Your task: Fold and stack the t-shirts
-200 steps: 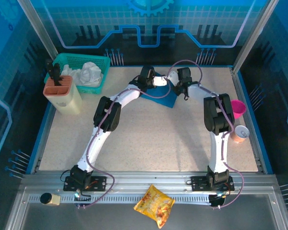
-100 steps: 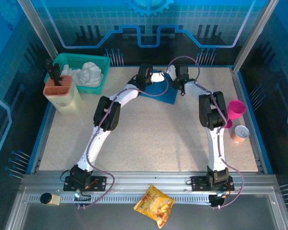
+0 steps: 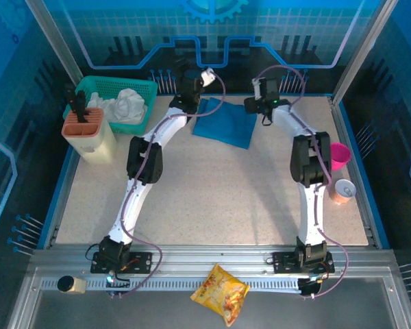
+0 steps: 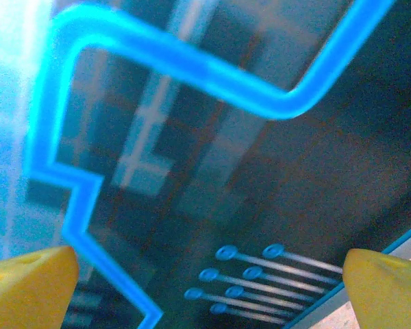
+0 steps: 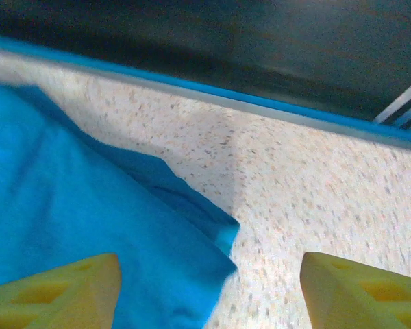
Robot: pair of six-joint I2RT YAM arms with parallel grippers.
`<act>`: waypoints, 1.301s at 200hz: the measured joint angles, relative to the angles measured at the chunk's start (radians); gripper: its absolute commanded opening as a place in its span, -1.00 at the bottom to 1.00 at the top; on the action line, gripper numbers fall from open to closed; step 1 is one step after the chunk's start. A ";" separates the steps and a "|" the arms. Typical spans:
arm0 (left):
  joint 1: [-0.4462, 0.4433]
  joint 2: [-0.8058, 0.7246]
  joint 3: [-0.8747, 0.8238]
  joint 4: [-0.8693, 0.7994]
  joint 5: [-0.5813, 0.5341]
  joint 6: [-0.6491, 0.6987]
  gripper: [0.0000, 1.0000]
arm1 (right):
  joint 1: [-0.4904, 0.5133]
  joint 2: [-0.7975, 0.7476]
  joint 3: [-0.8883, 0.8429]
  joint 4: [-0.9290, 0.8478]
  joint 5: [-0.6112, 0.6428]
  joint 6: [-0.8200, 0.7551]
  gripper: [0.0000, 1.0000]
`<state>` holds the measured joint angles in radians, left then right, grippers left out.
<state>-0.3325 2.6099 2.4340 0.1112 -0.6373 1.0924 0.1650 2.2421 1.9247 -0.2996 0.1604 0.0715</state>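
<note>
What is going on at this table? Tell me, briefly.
Two robot arms are working on a teal-blue t-shirt, which lies folded flat near the far edge of the table, between them. Neither holds it. The left gripper is open and points at the back wall. The right gripper is open above the shirt's corner. White cloth sits bundled in the green basket at far left.

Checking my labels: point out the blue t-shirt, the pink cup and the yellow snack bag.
t-shirt point(image 3: 227, 127), top view, middle of the cloth.
pink cup point(image 3: 340, 155), top view, its open mouth.
snack bag point(image 3: 220, 293), top view, its middle.
</note>
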 measured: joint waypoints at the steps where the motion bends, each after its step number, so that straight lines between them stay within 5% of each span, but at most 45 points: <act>1: 0.002 -0.004 0.000 -0.007 -0.005 -0.005 0.99 | -0.002 -0.003 0.000 -0.004 -0.003 0.006 0.37; 56: 0.010 -0.308 -0.021 -0.500 -0.018 -0.535 0.99 | -0.079 -0.277 -0.058 -0.266 -0.187 0.277 0.30; 87: -0.008 -0.453 -0.073 -0.756 0.126 -0.879 0.89 | -0.002 -0.280 -0.153 -0.328 -0.225 0.334 0.04; 119: -0.008 -0.423 -0.150 -0.914 0.349 -1.117 0.69 | 0.061 -0.164 -0.178 -0.360 -0.222 0.381 -0.29; 181: -0.008 -0.211 -0.277 -0.952 0.583 -1.303 0.56 | 0.074 0.009 -0.124 -0.364 -0.217 0.443 -0.65; 260: -0.004 -0.116 -0.250 -0.890 0.684 -1.360 0.51 | 0.063 0.200 0.142 -0.391 -0.188 0.435 -0.79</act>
<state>-0.3363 2.4939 2.1838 -0.7792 0.0471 -0.2676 0.2276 2.4424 2.0663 -0.6903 -0.0277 0.5060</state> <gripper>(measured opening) 0.750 0.115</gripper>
